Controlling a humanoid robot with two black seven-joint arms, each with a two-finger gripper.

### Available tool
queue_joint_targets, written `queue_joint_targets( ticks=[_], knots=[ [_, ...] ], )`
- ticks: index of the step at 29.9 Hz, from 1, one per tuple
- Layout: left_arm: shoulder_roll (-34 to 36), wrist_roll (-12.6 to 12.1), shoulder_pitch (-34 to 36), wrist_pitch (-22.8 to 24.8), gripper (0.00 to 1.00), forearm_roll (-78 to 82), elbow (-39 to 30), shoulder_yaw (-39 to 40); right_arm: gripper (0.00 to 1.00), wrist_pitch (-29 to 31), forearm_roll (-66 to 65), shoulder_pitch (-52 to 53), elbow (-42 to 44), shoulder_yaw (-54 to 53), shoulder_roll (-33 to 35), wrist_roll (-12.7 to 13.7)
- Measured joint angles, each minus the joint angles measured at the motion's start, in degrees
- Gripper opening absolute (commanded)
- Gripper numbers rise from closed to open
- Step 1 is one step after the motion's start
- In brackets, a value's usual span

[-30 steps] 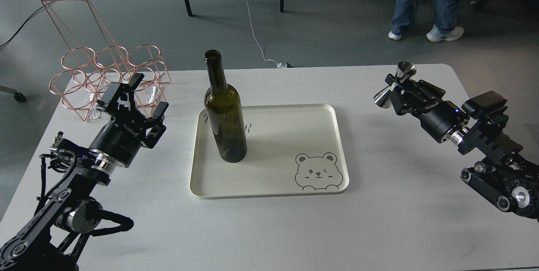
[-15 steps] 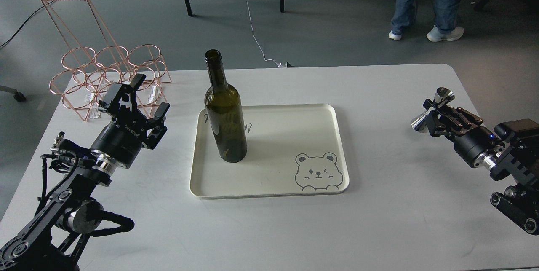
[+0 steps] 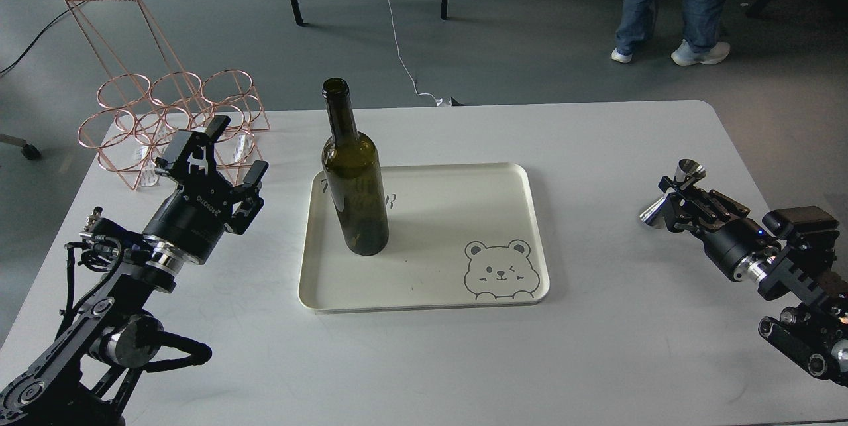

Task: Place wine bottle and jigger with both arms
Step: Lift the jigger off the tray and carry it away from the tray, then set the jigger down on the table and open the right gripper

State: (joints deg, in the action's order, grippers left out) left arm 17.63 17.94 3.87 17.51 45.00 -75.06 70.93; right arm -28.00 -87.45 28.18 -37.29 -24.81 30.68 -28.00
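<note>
The dark olive-green wine bottle (image 3: 353,177) stands upright on the left part of the cream tray (image 3: 464,240). My left gripper (image 3: 233,151) is open and empty, to the left of the bottle and clear of it, above the table. My right gripper (image 3: 670,195) is shut on the shiny steel jigger (image 3: 668,193), holding it tilted low over the table's right side, to the right of the tray.
A copper wire bottle rack (image 3: 165,111) stands at the table's back left corner. The white table (image 3: 596,346) ends just right of my right arm. A person's legs (image 3: 669,2) and chair legs stand on the floor beyond.
My right gripper has moved down and toward the near right with the jigger, then slightly left and lower. My left arm and the bottle have hardly moved.
</note>
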Motion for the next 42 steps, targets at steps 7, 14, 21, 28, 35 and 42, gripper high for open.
queue_joint_targets(
  ticks=[7, 14, 21, 28, 35, 42],
  knots=[
    [0.0, 0.0, 0.0, 0.0, 0.98, 0.0, 0.0, 0.0, 0.37, 0.0, 0.0, 0.0, 0.2, 0.1, -0.5, 0.0],
    [0.0, 0.0, 0.1, 0.0, 0.98, 0.0, 0.0, 0.0, 0.65, 0.0, 0.0, 0.0, -0.2, 0.3, -0.5, 0.0],
    [0.0, 0.0, 0.1, 0.0, 0.98, 0.0, 0.0, 0.0, 0.83, 0.0, -0.1, 0.3, -1.6, 1.8, 0.0, 0.0],
    [0.0, 0.0, 0.1, 0.0, 0.98, 0.0, 0.0, 0.1, 0.94, 0.0, 0.0, -0.6, -5.6, 3.4, 4.6, 0.0],
    [0.1, 0.0, 0.1, 0.1, 0.98, 0.0, -0.1, 0.1, 0.95, 0.0, 0.0, -2.0, -12.9, 6.2, 16.8, 0.0],
    [0.2, 0.0, 0.1, 0.1, 0.98, 0.0, -0.1, 0.1, 0.96, 0.0, 3.0, -2.6, -24.0, 6.8, 26.2, 0.0]
  ],
)
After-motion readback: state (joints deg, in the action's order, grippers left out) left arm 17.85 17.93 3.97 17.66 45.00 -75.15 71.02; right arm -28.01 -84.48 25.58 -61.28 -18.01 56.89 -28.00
